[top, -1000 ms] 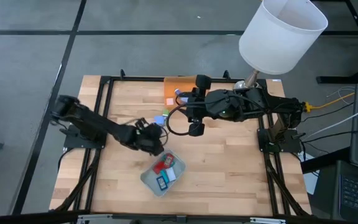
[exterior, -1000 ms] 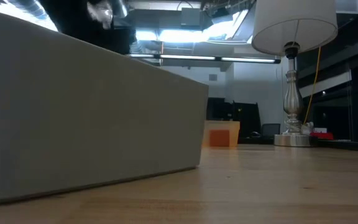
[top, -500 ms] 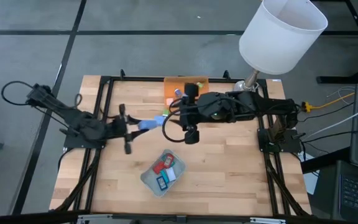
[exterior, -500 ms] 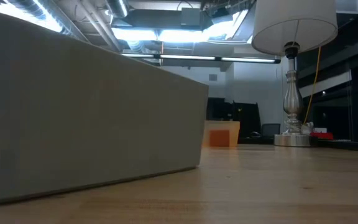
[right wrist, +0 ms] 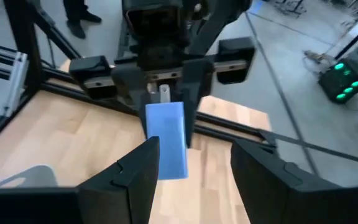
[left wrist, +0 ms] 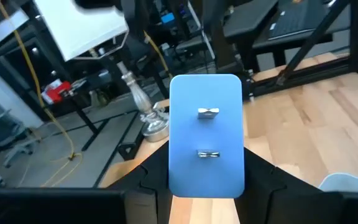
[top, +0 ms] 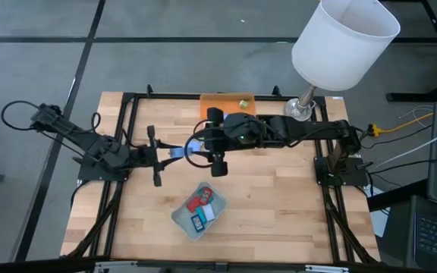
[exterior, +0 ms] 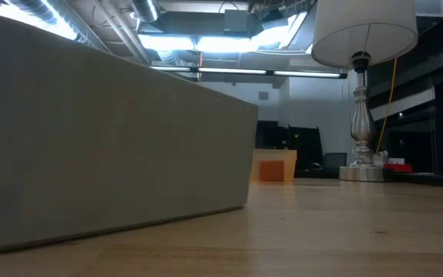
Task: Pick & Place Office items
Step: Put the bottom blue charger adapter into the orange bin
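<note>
My left gripper (top: 170, 152) hovers over the table's left half, shut on a blue flat rectangle (left wrist: 205, 134) that has two small metal clips on its face. From the right, my right gripper (right wrist: 194, 168) reaches in, open, with its fingers on either side of the rectangle's free end (right wrist: 174, 163); I cannot tell whether they touch it. The pale grey tray (top: 198, 210) near the front holds red and blue flat pieces. A small green piece (top: 243, 101) lies in the orange tray (top: 226, 102) at the far edge. My left gripper pinches the blue rectangle by its two long edges, near the end toward the table's left (right wrist: 164, 111), between its two fingers. The fingers come about level from the table's left and lie along the piece. It sticks out toward the right, clear of the table.
A table lamp with a white shade (top: 344, 42) stands at the far right corner on its metal base (top: 300, 108). In the low view the grey tray's wall (exterior: 91, 146) fills the left half, with the orange tray (exterior: 275, 165) behind it. Bare wood lies to the front right.
My left gripper has risen from beside the grey tray and drawn back toward the table's left edge with the blue rectangle, tipping from pointing down to about level, then held still. My right gripper has moved toward the table's left and down, toward the rectangle.
</note>
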Controlling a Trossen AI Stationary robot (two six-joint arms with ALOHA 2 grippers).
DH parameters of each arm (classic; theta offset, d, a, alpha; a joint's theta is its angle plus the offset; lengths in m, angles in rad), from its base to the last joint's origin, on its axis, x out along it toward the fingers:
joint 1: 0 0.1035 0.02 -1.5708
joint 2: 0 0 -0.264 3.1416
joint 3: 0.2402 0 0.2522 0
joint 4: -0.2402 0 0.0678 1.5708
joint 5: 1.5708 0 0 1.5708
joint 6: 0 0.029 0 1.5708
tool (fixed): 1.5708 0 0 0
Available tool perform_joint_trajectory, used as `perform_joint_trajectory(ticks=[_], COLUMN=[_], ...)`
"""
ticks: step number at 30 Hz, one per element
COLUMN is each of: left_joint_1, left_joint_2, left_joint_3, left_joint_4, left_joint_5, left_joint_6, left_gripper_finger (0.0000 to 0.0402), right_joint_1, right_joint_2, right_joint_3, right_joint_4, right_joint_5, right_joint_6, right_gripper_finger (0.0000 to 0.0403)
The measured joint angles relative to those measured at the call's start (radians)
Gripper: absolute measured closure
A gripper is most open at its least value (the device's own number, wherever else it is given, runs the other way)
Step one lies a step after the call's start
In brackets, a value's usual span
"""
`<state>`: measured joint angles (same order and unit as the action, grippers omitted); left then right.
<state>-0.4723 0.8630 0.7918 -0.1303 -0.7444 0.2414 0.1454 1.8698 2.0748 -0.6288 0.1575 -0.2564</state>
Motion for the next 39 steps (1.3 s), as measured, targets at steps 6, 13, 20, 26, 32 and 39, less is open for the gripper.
perform_joint_trajectory(ticks=[6, 13, 20, 26, 32, 39], left_joint_1=[0.042, 0.101, 0.122, 0.122, 0.122, 0.122], left_joint_2=[0.000, 0.002, 0.004, 0.004, 0.004, 0.013], left_joint_3=[0.000, 0.000, 0.000, 0.000, 0.000, 0.000], left_joint_4=[0.051, 0.053, 0.066, 0.114, 0.121, 0.125], left_joint_5=[0.058, 0.125, 0.165, 0.204, 0.215, 0.212], left_joint_6=[0.059, 0.060, 0.061, 0.086, 0.094, 0.086], left_gripper_finger=[0.0284, 0.0284, 0.0284, 0.0284, 0.0284, 0.0284], right_joint_1=[-0.016, -0.017, -0.025, -0.024, -0.025, -0.030], right_joint_2=[0.000, -0.001, -0.001, 0.011, 0.025, 0.025], right_joint_3=[-0.061, -0.096, -0.096, -0.094, -0.094, -0.094], right_joint_4=[0.031, 0.090, 0.087, 0.093, 0.097, 0.109], right_joint_5=[-0.066, -0.069, -0.072, -0.072, -0.072, -0.072], right_joint_6=[0.040, 0.038, 0.041, 0.044, 0.044, 0.037], right_gripper_finger=[0.0206, 0.0206, 0.0206, 0.0206, 0.0206, 0.0214])
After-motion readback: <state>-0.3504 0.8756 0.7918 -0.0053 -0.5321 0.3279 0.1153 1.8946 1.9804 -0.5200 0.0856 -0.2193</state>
